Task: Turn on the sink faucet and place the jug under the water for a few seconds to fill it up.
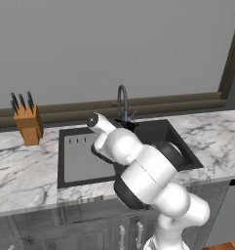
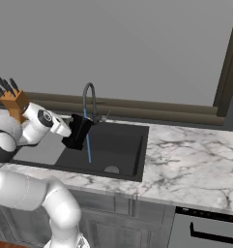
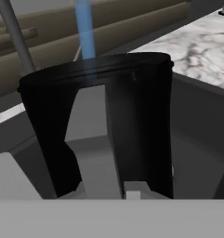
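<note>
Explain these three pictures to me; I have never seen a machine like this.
It is a rendered kitchen with a white robot arm standing at a marble counter. Two pictures come from cameras on its base, behind it to the left and to the right, so they show one scene from two sides. The third comes from a camera on the hand, looking along the gripper.

Set into the counter is a black sink with a dark faucet. A knife block stands to the sink's left.

The jaws are shut on a black jug, by its handle as far as the hand view shows, holding it over the sink. Blue water runs from the faucet beside the jug's rim; whether it enters the jug is unclear.
</note>
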Available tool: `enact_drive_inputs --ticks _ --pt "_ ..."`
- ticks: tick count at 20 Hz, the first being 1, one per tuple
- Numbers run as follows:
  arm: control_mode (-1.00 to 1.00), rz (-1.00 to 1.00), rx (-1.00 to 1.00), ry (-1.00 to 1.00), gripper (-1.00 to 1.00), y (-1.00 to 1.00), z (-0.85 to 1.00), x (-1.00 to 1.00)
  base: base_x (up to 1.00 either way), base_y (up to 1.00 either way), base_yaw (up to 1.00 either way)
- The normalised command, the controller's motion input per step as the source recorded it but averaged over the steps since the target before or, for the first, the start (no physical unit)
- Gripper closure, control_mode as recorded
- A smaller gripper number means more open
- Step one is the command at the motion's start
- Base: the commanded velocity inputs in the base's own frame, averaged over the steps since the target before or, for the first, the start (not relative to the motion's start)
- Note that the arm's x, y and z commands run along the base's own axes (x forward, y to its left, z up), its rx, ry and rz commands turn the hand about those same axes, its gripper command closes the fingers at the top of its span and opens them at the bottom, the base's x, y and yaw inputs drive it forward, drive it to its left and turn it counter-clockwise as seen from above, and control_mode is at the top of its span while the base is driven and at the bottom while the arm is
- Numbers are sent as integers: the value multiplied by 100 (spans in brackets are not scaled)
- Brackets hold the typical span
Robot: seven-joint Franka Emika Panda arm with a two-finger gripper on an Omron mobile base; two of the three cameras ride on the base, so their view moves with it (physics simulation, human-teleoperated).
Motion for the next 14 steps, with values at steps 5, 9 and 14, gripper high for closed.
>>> enact_drive_inputs --ticks 5,9,14 --pt "-100 0 0 0 100 -12 -36 29 0 0 0" --pt "-100 0 0 -7 100 0 -39 23 0 0 0" --pt "-100 0 0 -6 100 0 -12 19 0 0 0"
